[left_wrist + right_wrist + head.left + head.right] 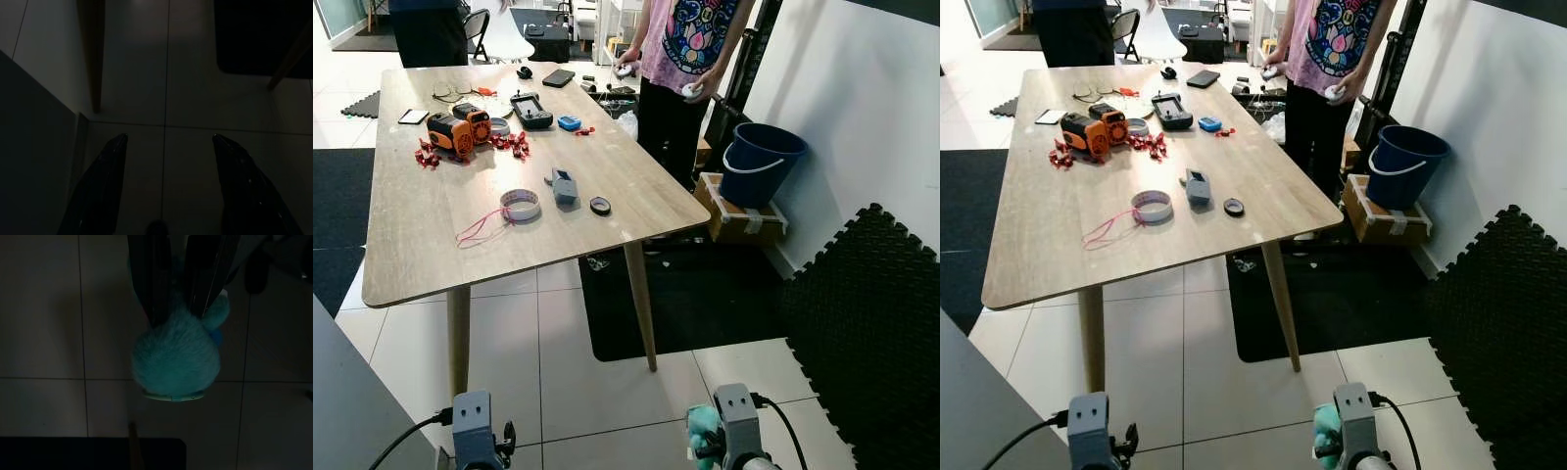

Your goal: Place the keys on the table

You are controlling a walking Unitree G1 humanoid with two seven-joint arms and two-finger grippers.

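The right pincer (178, 308) clenches a fluffy teal pom-pom keyring (175, 357) above glossy floor tiles (44, 323). The left pincer (168, 181) hangs released, near the pale wooden bench (431, 225).

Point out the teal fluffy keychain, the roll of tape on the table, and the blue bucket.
teal fluffy keychain (176, 363): right wrist view, middle of the fuzzy ball.
roll of tape (521, 205): left eye view, on its ring.
blue bucket (759, 166): left eye view, outer wall.
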